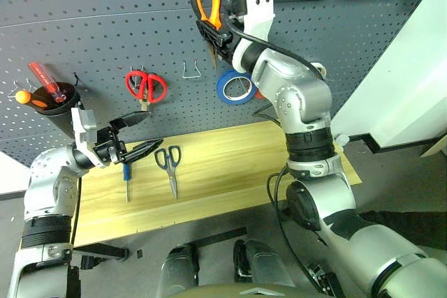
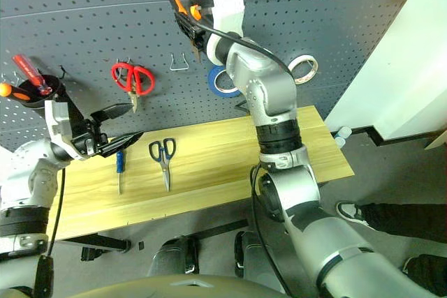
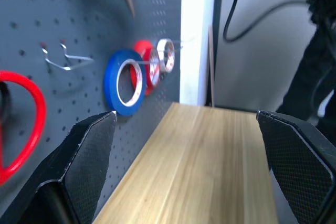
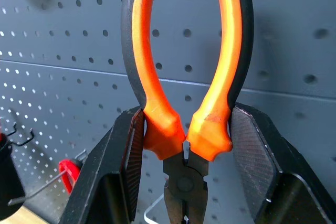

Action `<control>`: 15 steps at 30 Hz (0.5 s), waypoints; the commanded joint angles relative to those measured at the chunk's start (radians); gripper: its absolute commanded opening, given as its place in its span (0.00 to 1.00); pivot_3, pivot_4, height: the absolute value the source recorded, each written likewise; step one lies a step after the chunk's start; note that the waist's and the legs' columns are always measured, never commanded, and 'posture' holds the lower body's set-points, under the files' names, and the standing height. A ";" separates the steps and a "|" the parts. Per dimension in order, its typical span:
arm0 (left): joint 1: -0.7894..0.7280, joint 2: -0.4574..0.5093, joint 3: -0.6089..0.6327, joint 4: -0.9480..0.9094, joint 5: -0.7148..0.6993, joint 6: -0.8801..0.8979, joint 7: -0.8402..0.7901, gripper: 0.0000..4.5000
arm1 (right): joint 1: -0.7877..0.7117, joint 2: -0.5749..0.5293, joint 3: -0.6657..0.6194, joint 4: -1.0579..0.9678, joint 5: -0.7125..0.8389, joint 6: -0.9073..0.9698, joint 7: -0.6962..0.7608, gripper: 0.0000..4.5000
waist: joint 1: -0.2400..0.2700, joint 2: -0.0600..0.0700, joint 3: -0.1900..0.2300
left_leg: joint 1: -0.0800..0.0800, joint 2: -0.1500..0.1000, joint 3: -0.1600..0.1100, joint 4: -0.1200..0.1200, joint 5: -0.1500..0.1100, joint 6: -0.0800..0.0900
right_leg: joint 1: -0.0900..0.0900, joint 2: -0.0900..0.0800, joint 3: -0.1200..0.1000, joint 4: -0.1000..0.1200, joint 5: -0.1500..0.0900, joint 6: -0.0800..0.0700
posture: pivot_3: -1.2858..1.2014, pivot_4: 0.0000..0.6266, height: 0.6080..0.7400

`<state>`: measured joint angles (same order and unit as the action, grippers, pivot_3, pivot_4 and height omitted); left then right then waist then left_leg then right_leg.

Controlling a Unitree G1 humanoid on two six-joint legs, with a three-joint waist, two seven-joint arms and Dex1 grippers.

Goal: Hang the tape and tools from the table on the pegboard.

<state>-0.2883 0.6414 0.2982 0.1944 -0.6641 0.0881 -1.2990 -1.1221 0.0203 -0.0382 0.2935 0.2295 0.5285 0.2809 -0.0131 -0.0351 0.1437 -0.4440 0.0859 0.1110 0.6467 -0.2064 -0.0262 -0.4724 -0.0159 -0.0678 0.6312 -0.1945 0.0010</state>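
My right gripper (image 1: pixel 212 31) is raised against the dark pegboard (image 1: pixel 105 26), shut on the orange-and-black pliers (image 4: pixel 181 114). Its pads clamp the handles near the pivot, handles up and nose down. The blue tape (image 1: pixel 234 87) hangs on a peg below that hand. On the light wooden table (image 1: pixel 237 155) lie the small blue-handled screwdriver (image 1: pixel 127 174) and the dark-handled scissors (image 1: pixel 170 164). My left gripper (image 1: pixel 140 135) hovers open over the table's left end, well above the screwdriver, with nothing between its fingers (image 3: pixel 86 166).
Red-handled scissors (image 1: pixel 145 86) hang on the pegboard beside an empty wire hook (image 1: pixel 192 70). A black cup (image 1: pixel 56 102) holds red and orange screwdrivers at the far left. A red roll (image 3: pixel 144 72) and a white roll (image 2: pixel 304 69) hang past the blue one. A white wall panel (image 1: pixel 412 75) stands at the right.
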 commanded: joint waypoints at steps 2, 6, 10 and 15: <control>0.000 0.018 0.083 -0.120 -0.102 0.079 0.053 1.00 | -0.063 0.024 0.018 0.052 -0.018 -0.109 -0.003 0.46 | 0.005 0.000 0.000 | 0.000 0.000 0.000 0.000 0.000 0.000 | 0.000 0.000 0.000 0.000 0.000 0.000 | 0.58 0.07 1.00; -0.005 0.021 0.107 -0.179 -0.119 0.105 0.092 1.00 | -0.091 0.036 0.019 0.127 -0.023 -0.164 -0.001 0.46 | 0.012 0.000 0.000 | 0.000 0.000 0.000 0.001 0.000 0.000 | 0.001 0.000 0.000 0.000 0.000 0.000 | 0.59 0.06 1.00; 0.009 0.021 0.129 -0.173 -0.102 0.085 0.120 1.00 | -0.125 0.049 0.014 0.202 -0.025 -0.220 0.000 0.46 | 0.026 0.000 0.000 | 0.001 0.000 0.000 0.001 0.000 0.000 | 0.001 0.000 0.000 0.001 0.000 0.000 | 0.60 0.06 1.00; 0.011 0.003 0.159 -0.158 -0.080 0.036 0.171 1.00 | -0.161 0.072 0.028 0.298 -0.054 -0.311 -0.014 0.46 | 0.028 0.000 -0.001 | 0.001 0.000 0.000 0.001 0.000 0.000 | 0.001 0.000 0.000 0.001 0.000 0.000 | 0.60 0.06 1.00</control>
<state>-0.2756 0.6466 0.4218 0.0483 -0.7485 0.1498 -1.1473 -1.2330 0.0795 -0.0118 0.5945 0.1808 0.2728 0.2718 0.0150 -0.0354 0.1430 -0.4433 0.0855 0.1108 0.6477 -0.2062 -0.0264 -0.4717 -0.0159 -0.0674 0.6320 -0.1944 0.0010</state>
